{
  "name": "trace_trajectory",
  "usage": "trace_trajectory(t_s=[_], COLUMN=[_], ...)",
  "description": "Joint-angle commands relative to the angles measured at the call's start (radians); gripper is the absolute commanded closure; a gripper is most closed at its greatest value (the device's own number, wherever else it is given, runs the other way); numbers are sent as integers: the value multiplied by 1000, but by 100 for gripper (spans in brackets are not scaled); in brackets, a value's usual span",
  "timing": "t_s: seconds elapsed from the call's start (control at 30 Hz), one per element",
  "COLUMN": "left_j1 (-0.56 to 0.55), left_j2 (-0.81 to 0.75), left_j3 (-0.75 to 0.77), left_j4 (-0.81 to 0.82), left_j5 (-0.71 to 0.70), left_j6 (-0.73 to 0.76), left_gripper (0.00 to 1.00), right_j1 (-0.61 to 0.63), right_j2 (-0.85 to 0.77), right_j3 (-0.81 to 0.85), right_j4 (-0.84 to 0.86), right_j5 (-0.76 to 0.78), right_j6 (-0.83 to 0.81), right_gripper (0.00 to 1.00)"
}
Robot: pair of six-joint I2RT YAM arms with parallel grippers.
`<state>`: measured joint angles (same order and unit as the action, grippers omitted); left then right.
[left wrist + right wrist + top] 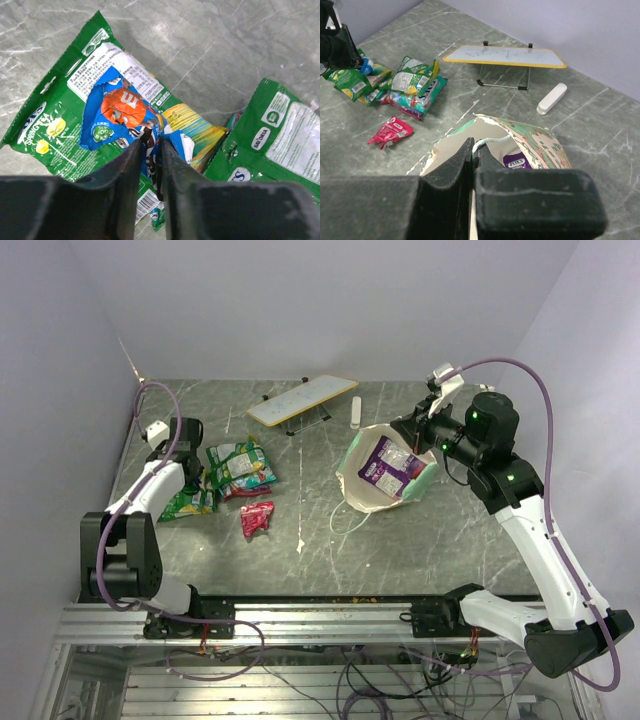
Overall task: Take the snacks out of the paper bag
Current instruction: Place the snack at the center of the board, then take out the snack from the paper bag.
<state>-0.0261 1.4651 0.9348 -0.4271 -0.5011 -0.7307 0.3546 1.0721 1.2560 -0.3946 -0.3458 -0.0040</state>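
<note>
Right end effector [472,150] pinches paper bag [540,142]; left end effector [151,145] slightly parted astride snack [122,107].

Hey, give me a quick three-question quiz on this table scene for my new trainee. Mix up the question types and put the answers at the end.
1. True or false: a purple packet lies inside the paper bag.
2. What is the right gripper shut on? A the white board; B the paper bag; C the white oblong object.
3. Fill the gap: the lone packet lying between the green packets and the bag is ___ in colour.
Key: 1 true; 2 B; 3 red-pink.
</note>
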Motion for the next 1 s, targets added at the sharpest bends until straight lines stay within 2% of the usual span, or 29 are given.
trace_trajectory(t_s=[0.0,0.03,0.17,0.23,0.43,0.53,0.6,0.67,0.77,0.97], left_j1=[11,11,11,11,11,6,-19,-77,-225,-581], left_j2=[3,-9,-87,-132,-239,-300,-348,-399,-469,-506], left_j3=[63,71,84,99,156,155,129,90,44,-16], left_j4=[-113,-129,-175,-196,-289,-283,-221,-126,22,209], left_j5=[21,20,1,11,20,89,165,247,305,382], left_j6=[-42,-46,-67,-66,-98,-105,-99,-87,-60,51], left_gripper=[57,54,28,19,16,12,8,5,5,20], right_j1=[-2,-2,-2,-1,-2,-2,-2,-2,6,47], right_j2=[-13,-12,-11,-10,-13,-13,-12,-14,-5,7], right_j3=[2,2,1,0,-9,-15,-21,-31,-48,-119], right_j4=[13,14,21,23,25,26,34,43,21,48], right_j5=[-15,-16,-21,-25,-28,-39,-92,-206,-366,-502], right_j6=[7,6,11,13,19,24,17,-2,-21,115], right_gripper=[100,100,100,100,100,100,100,100,100,100])
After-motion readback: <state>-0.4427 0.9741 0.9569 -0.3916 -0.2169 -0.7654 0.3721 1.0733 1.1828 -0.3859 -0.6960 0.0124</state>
